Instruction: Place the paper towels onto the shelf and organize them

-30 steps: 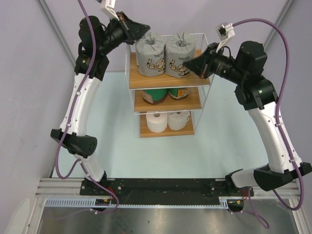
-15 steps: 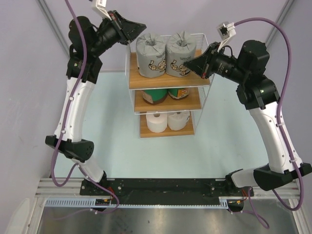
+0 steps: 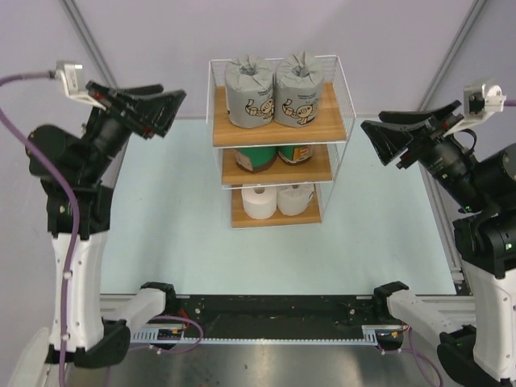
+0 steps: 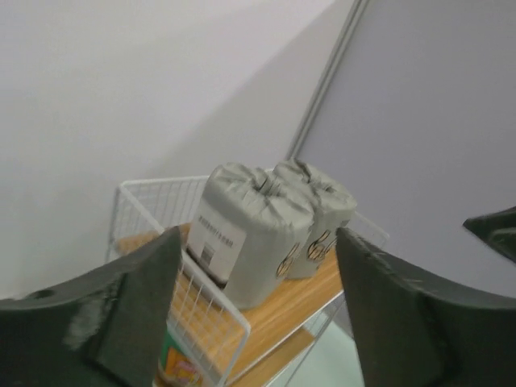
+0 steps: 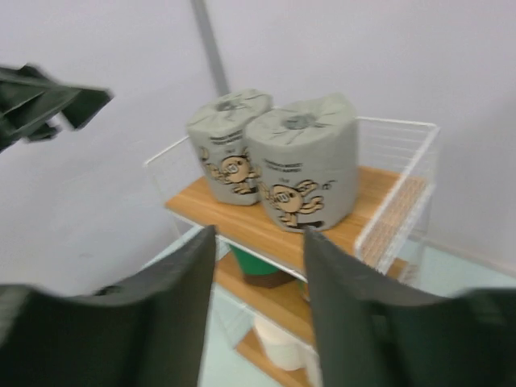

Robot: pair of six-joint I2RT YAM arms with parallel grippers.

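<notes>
The left hand (image 3: 168, 101) is held open and empty, well to the left of the shelf (image 3: 337, 122); the right hand (image 3: 372, 129) is held open and empty on its other side. Two grey paper towels (image 3: 248, 93) are set touching on the top board, green containers (image 3: 256, 156) on the middle and white rolls (image 3: 260, 201) on the bottom.

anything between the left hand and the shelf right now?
Nothing. In the top view, only bare table shows between the open left hand and the shelf.
</notes>
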